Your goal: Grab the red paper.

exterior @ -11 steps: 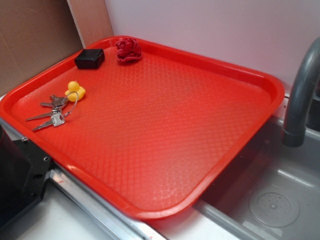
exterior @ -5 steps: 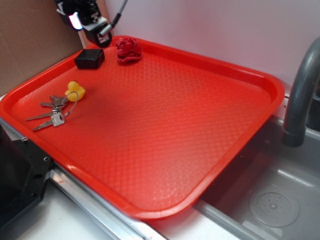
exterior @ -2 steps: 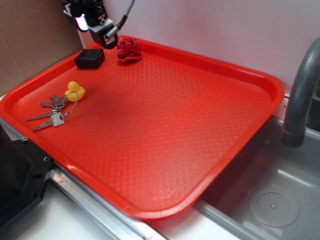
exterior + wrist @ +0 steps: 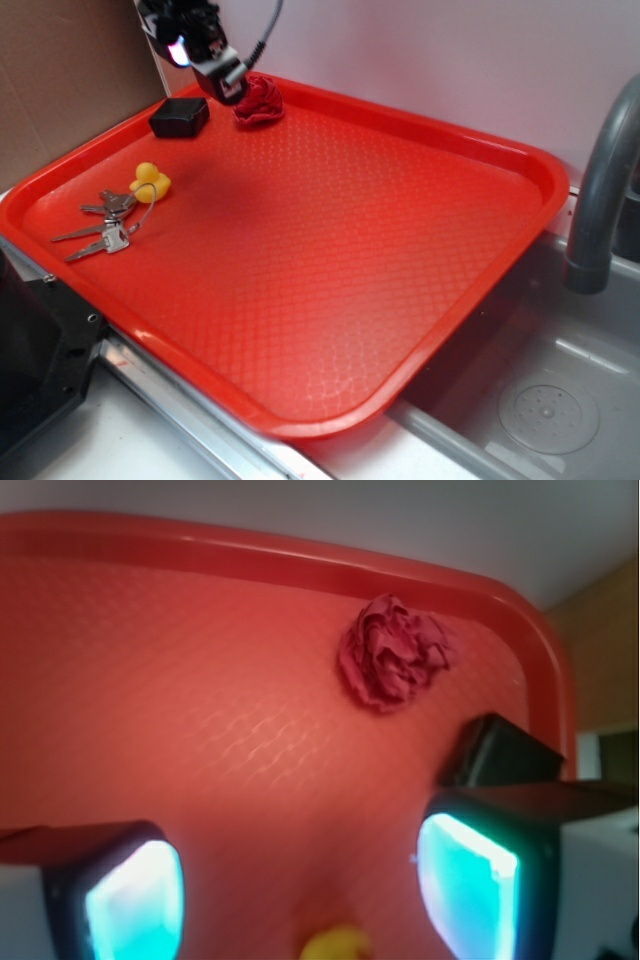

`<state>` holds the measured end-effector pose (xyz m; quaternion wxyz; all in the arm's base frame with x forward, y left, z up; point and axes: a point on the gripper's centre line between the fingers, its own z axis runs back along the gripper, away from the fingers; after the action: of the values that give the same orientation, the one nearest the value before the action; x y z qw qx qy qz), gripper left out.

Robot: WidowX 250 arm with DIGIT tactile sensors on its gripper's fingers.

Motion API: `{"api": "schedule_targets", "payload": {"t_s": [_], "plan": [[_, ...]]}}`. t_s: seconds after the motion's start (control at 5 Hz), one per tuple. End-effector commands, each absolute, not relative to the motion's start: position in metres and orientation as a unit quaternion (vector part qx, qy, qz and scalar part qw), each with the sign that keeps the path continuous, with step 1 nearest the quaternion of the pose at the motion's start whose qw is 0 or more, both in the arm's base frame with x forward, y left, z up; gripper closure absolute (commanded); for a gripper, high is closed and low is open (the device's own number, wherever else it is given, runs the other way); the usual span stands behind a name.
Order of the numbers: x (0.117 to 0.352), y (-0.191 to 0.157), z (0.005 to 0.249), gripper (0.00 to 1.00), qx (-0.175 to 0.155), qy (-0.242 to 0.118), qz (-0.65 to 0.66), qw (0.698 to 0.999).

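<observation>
Soft, even light, faint shadows; the wrist view is blurred, with the end effector (image 4: pixel 300 890) pads glowing cyan.

A: Gripper position?
B: The gripper (image 4: pixel 226 82) hangs above the tray's (image 4: pixel 420 330) far corner, just left of the red paper (image 4: pixel 260 100).
A: Other items?
B: 1 black box (image 4: pixel 180 117), 1 yellow duck (image 4: pixel 151 182), keys (image 4: pixel 100 228).

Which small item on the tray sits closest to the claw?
The red paper, a dark crumpled wad right beside the claw; the black box sits slightly farther.
</observation>
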<state>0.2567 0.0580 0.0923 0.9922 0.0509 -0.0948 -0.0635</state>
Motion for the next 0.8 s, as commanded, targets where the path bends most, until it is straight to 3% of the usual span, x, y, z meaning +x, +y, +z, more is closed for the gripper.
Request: {"api": "schedule_targets", "payload": {"t_s": [0.0, 0.6], "plan": [[0.297, 0.077, 0.073, 0.00, 0.047, -0.130, -0.078, 0.987], [0.320, 0.088, 0.054, 0.00, 0.050, -0.121, -0.083, 0.988]]}}
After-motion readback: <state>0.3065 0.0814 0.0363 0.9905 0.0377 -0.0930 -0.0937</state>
